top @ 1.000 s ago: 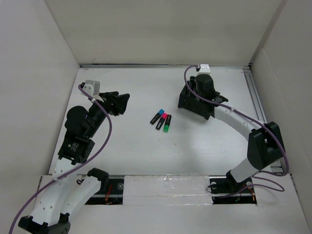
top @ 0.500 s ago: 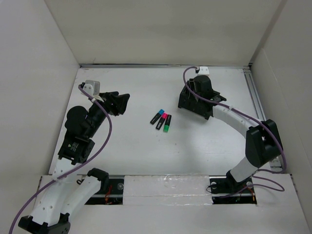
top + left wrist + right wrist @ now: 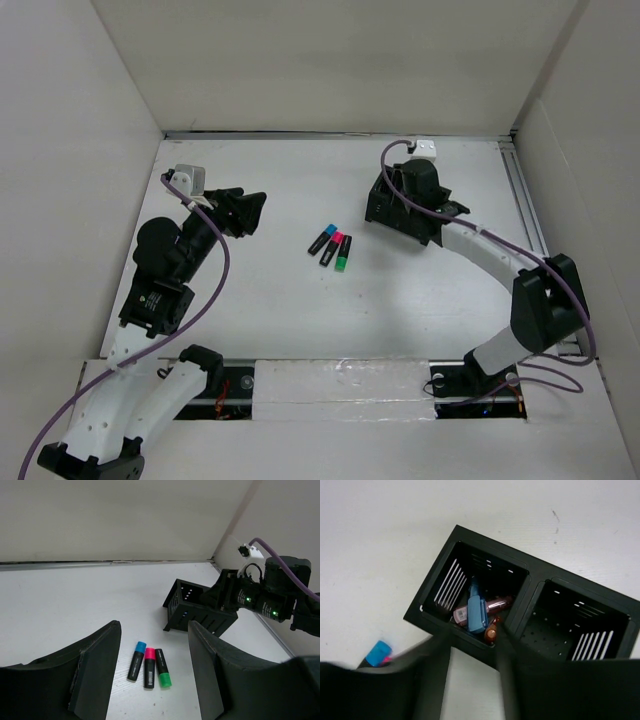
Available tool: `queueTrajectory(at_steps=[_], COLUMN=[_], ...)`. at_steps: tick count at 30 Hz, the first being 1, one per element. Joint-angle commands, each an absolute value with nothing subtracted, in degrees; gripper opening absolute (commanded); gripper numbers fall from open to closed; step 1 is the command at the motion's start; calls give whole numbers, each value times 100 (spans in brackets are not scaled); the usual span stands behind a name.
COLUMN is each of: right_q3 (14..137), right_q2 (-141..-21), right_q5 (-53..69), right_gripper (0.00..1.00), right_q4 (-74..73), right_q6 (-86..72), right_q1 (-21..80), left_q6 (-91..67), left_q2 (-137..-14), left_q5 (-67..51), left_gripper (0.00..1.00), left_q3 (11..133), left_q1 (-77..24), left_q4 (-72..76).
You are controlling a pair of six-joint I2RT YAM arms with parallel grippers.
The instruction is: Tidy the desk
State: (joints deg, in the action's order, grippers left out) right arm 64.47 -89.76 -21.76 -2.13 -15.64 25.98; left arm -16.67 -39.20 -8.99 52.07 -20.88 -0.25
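Desk [image 3: 290, 310]: three highlighters [image 3: 332, 248], centre; black organizer [image 3: 536, 587], items in one compartment. My left gripper [image 3: 154, 630]: spread apart, empty. My right gripper [image 3: 470, 636]: apart, over organizer.

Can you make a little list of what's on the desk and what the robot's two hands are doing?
Desk: white, with walls around
Highlighters: three, with blue, pink and green caps, side by side mid-desk
Organizer: black, two compartments; the one nearer the highlighters holds small items, the other looks empty
Left gripper: open, facing the highlighters
Right gripper: open, above the organizer
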Motion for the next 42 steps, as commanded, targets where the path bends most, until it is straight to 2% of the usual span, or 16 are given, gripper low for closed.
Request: queueTrajectory(at_steps=[1, 2, 3, 5, 6, 7, 9, 10, 11, 14, 15, 25, 35, 42], right_q3=[6267, 6206, 6127, 5881, 5784, 5548, 5388, 5335, 5274, 5387, 5396, 5967, 6319, 6205], right_q2=[-8369, -8298, -8227, -8113, -8112, -8121, -8244, -8314, -8506, -8867, -9077, -10167, -10652, -10889], right_q5=[-2312, -2277, -2189, -1908, -1855, -1785, -1854, -1959, -2134, -2180, -2188, -2592, -2628, -2743], right_gripper=[46, 30, 20, 6, 6, 6, 16, 24, 41, 57, 60, 61, 59, 48], right_q4=[228, 272, 307, 343, 351, 404, 405, 404, 387, 176, 202, 62, 167, 254], right_q6=[-1678, -1687, -1687, -1687, -1714, -1766, -1767, -1775, -1775, -1863, -1881, -1968, -2171, -2355], right_q1=[2837, 2917, 3005, 3330, 3479, 3628, 4112, 4252, 4367, 4570, 4657, 4860, 4860, 4676], left_q6=[-1696, -1696, -1696, -1696, -1696, -1696, -1688, -1688, -1696, -1696, -1696, -1696, -1714, -1714], left_q2=[-3885, -3885, -3893, -3867, -3858, -3850, -3850, -3841, -3841, -3850, -3876, -3850, -3797, -3753], left_q5=[-984, -958, -932, -940, -949, -932, -905, -931, -958, -976, -941, -941, -1028, -1011], left_gripper=[52, 52, 52, 52, 52, 52, 52, 52, 52, 52, 52, 52, 52, 52], left_q3=[5221, 5229, 5221, 5238, 5230, 5221, 5229, 5229, 5229, 5221, 5229, 5229, 5238, 5229], left_q1=[-2074, -2074, -2074, -2074, -2074, -2074, -2074, -2074, -2074, -2074, -2074, -2074, -2074, -2074], left_q4=[246, 237, 229, 229, 237, 237, 229, 229, 237, 237, 229, 229, 246, 237])
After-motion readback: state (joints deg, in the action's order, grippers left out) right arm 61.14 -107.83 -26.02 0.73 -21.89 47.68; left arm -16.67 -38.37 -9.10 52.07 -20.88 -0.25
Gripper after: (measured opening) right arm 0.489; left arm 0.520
